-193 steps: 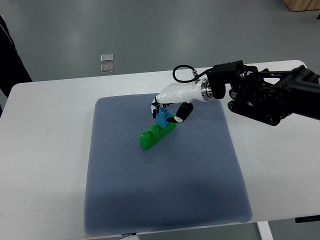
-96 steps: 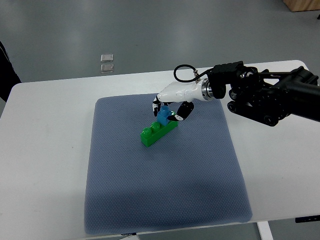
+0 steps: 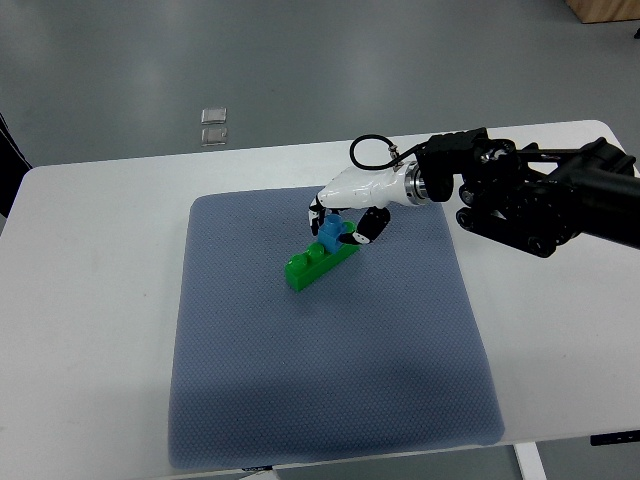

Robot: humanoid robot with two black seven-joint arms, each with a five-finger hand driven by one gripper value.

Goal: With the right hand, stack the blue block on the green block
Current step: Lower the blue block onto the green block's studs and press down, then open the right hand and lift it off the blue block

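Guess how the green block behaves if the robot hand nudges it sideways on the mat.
The green block looks like rigid, light plastic, so it would probably slide or pivot rather than flex. It lies long and low on the mat, so tipping seems unlikely. The textured mat may add some grip.

Blue block (image 3: 331, 234) and green block (image 3: 318, 262): glossy moulded plastic. Right hand (image 3: 349, 205): smooth glossy white shell, black fingertip pads, bright metal wrist ring. Mat (image 3: 320, 370): grey-blue, matt, finely dimpled weave. Table (image 3: 90, 330): smooth white, matt.
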